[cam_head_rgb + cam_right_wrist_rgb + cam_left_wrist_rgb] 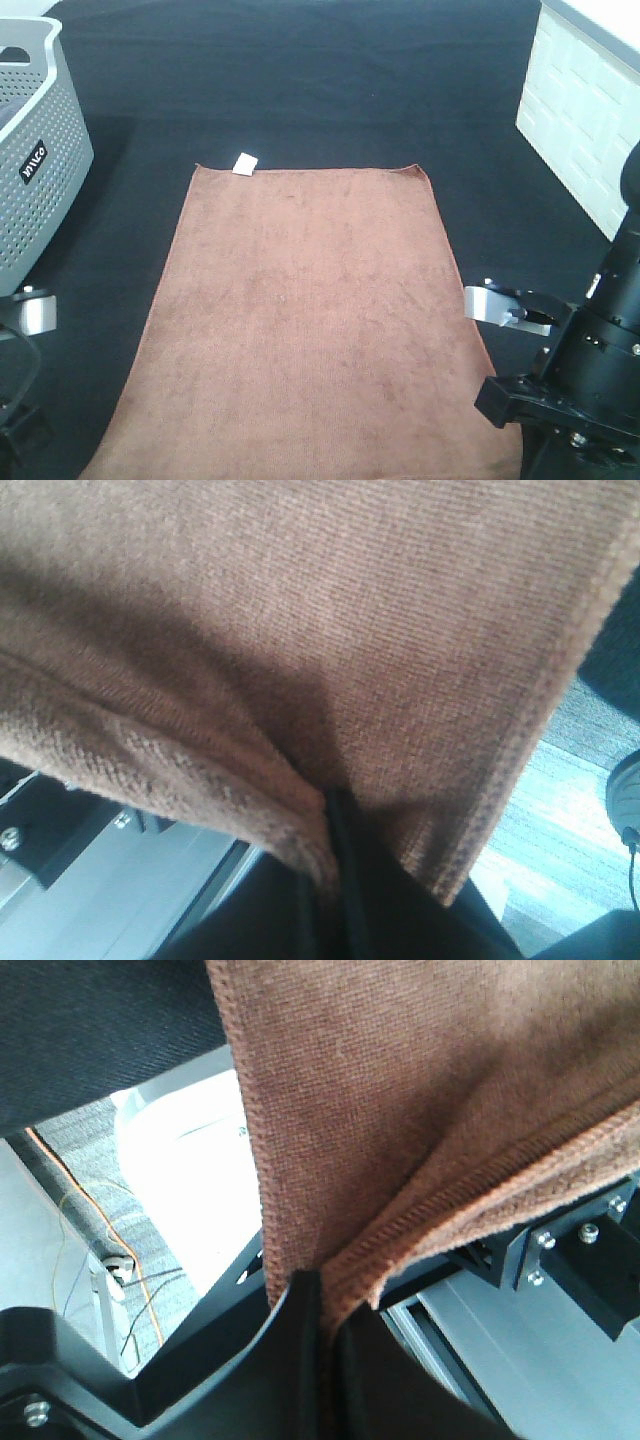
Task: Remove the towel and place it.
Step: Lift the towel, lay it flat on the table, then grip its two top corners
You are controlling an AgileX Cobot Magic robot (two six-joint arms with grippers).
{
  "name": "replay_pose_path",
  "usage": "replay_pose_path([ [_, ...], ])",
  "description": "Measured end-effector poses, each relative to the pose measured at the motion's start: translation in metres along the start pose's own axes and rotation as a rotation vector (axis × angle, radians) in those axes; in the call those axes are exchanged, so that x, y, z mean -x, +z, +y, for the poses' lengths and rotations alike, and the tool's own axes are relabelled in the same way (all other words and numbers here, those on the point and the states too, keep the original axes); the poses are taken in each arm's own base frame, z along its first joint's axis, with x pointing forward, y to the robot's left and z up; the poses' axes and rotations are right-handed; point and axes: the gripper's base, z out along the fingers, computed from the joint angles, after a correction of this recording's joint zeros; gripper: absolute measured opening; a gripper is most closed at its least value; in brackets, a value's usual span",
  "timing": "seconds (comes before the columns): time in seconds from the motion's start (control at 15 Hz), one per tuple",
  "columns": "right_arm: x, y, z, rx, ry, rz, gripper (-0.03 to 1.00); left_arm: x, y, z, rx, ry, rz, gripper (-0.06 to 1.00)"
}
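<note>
Left wrist shows our left gripper [322, 1290] clenched on the towel [400, 1110]; right gripper [335, 810] likewise, both at its six o'clock edge. We should raise them evenly, together.

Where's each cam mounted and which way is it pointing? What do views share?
Exterior high: mounted above, looking down on the towel on the black table cloth; left arm and right arm show at the lower corners.
Left wrist: on the left arm, facing along the left gripper, shut on the towel's hem.
Right wrist: same on the right arm; right gripper shut on the hem.
Shared: all three show the towel.
</note>
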Motion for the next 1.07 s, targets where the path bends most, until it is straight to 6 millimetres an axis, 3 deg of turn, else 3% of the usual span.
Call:
replay_pose_path([
  [0.4,0.003,0.002,-0.003,-0.001,-0.010,-0.010,0.00,0.017,0.013,0.003,-0.009,0.047,0.101,0.00],
  [0.73,0.003,0.001,-0.005,-0.020,-0.033,-0.017,0.00,0.028,0.028,-0.014,0.083,0.162,0.186,0.00],
  [1.07,0.002,0.002,-0.007,-0.031,-0.034,-0.013,0.04,0.033,0.028,-0.021,0.092,0.150,0.190,0.00],
])
